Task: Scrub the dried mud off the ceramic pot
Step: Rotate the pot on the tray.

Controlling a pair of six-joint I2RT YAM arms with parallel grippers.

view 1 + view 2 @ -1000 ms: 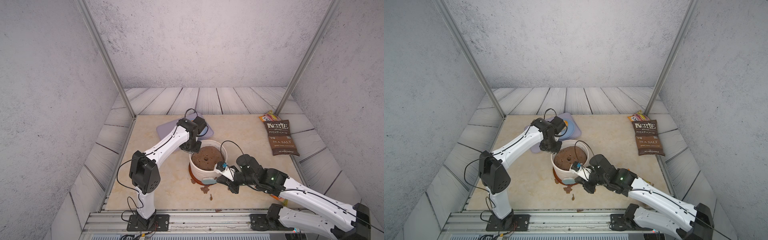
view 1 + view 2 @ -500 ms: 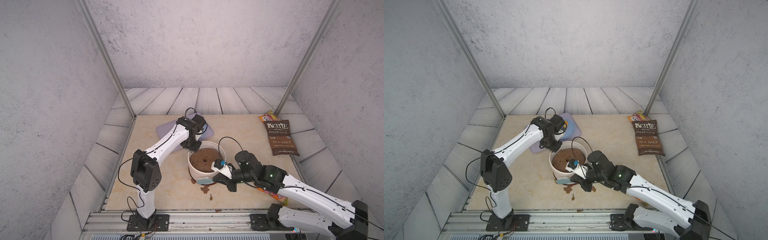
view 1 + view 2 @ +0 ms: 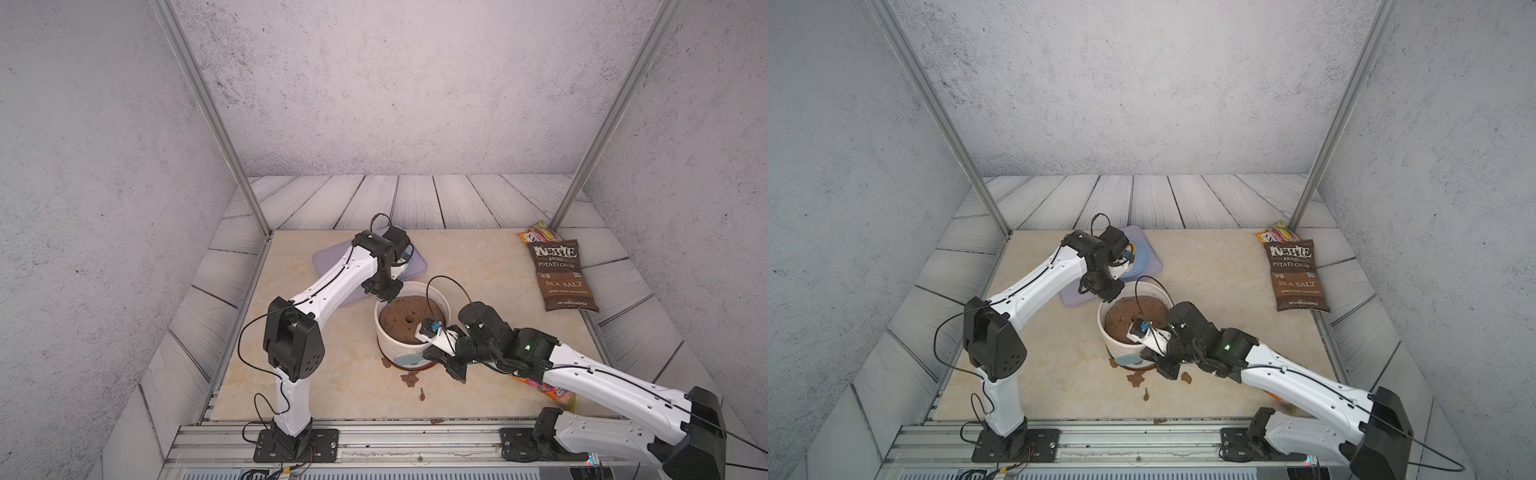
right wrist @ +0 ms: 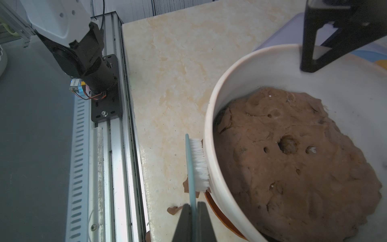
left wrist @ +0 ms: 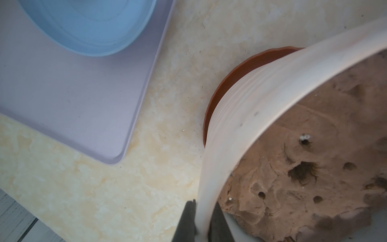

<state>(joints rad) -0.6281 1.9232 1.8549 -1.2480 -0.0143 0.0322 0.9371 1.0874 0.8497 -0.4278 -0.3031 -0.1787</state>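
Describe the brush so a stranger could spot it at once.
Find the cream pot of brown soil on the table. On its near side the right gripper holds a brush against the wall. It alone has a teal back and white bristles.

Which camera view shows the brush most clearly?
The right wrist view: the brush shows edge-on, white bristles against the pot wall, handle in the right tool. Both top views show only its teal back, small. The left wrist view does not show it.

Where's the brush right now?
In the right wrist view, the brush is clamped in the right gripper, bristles against the outer wall of the ceramic pot on its side nearest the rail.
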